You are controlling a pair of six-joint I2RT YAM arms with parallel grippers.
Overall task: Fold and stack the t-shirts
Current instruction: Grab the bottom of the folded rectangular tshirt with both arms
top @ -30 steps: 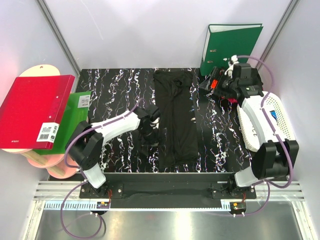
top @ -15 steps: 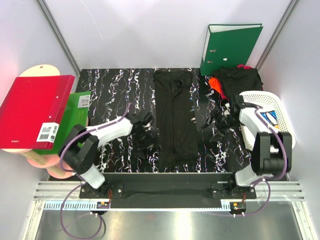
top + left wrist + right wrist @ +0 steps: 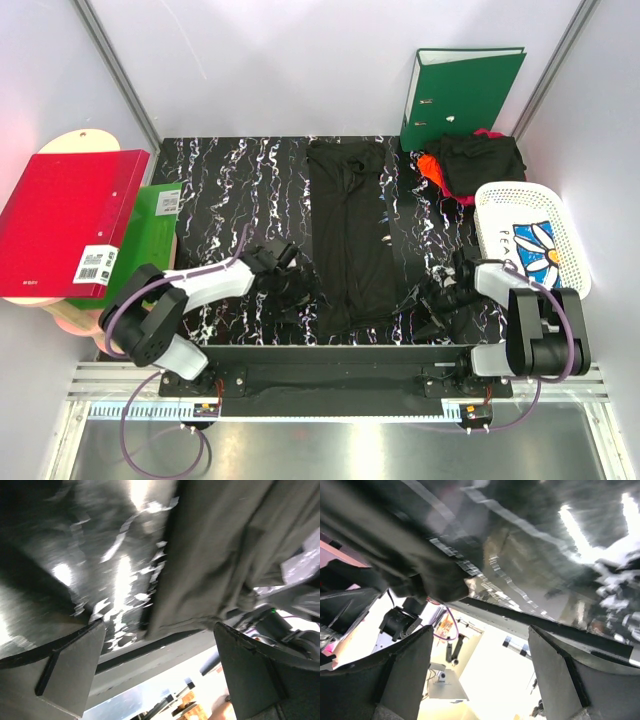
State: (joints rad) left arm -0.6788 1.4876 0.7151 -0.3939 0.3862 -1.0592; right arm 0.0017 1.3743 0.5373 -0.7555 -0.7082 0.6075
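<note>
Soft matte black shirt, folded to a long narrow strip with rumpled creases, flat on a glossy black table veined with white, lying between the two sets of jaws. Left gripper low at the strip's near corner, flat dark fingers spread wide, nothing between them; wrinkled hem of the cloth just ahead of the tips, contact not clear. Right gripper likewise low over the table on the strip's other side, slightly apart from its edge, jaws wide apart and empty, blunt wedge-shaped fingers clear of the cloth. Far beyond the right jaws, a stack of folded shirts, mostly black with an orange-red fold showing, in front of an upright green binder. Outward of the right jaws, a white plastic lattice basket with a blue-and-white printed shirt inside. Well outward of the left jaws, a stiff red binder.
</note>
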